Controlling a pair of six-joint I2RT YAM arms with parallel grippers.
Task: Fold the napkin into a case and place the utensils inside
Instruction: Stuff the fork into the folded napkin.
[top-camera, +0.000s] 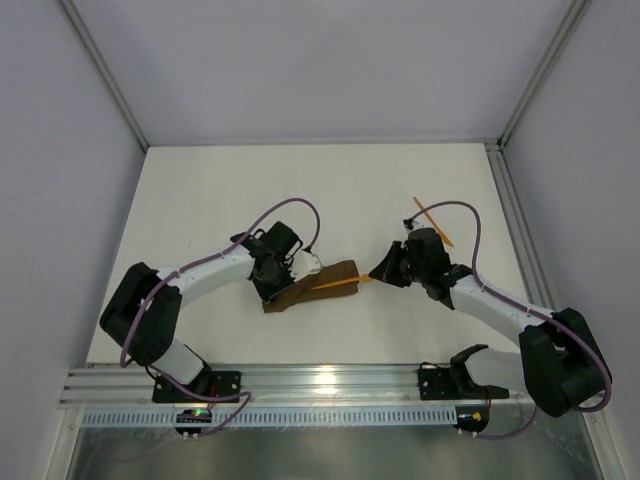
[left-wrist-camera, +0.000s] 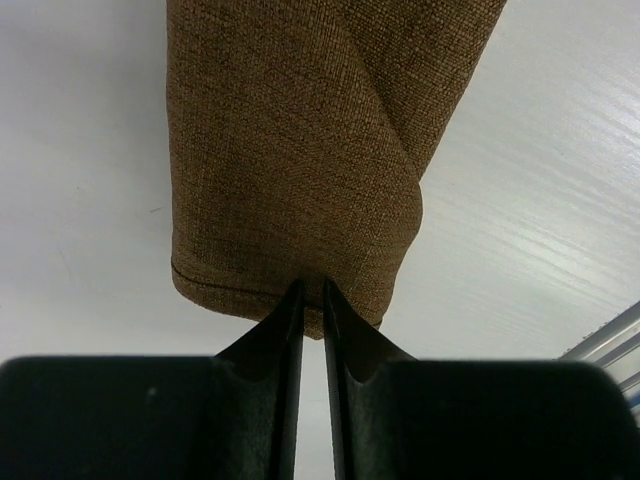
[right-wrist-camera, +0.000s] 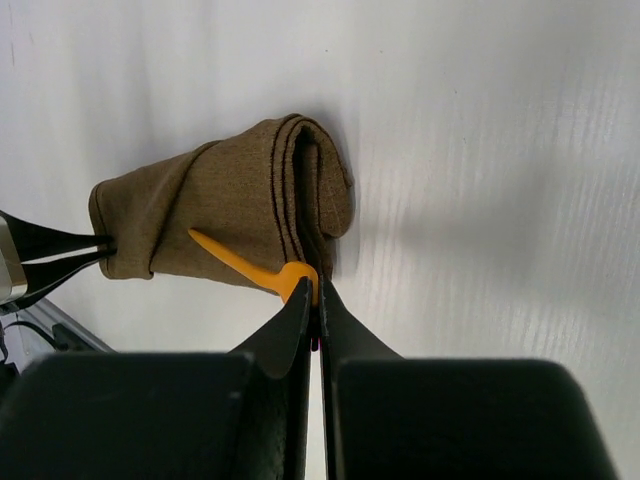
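Case (right-wrist-camera: 200, 215) lies on the table (right-wrist-camera: 480, 150), one end pinched in my left claw (left-wrist-camera: 311, 292), its open end touching the orange utensil (right-wrist-camera: 235, 260) clenched in my right claw (right-wrist-camera: 312, 300).

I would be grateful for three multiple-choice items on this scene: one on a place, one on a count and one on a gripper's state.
1. Where does the loose orange utensil lie?
A. On the table, beyond the right gripper
B. At the table's near left corner
C. At the table's far left corner

2. How many orange utensils show from above?
A. One
B. Two
C. Four

3. What is the right gripper's state?
A. Wide open
B. Shut on the other orange utensil
C. Shut on nothing

Answers:
1 A: it lies alone on the white surface, farther out than that gripper.
2 B: one is loose and one is at the folded napkin.
3 B: the right wrist view shows the fingertips pinching its orange end.
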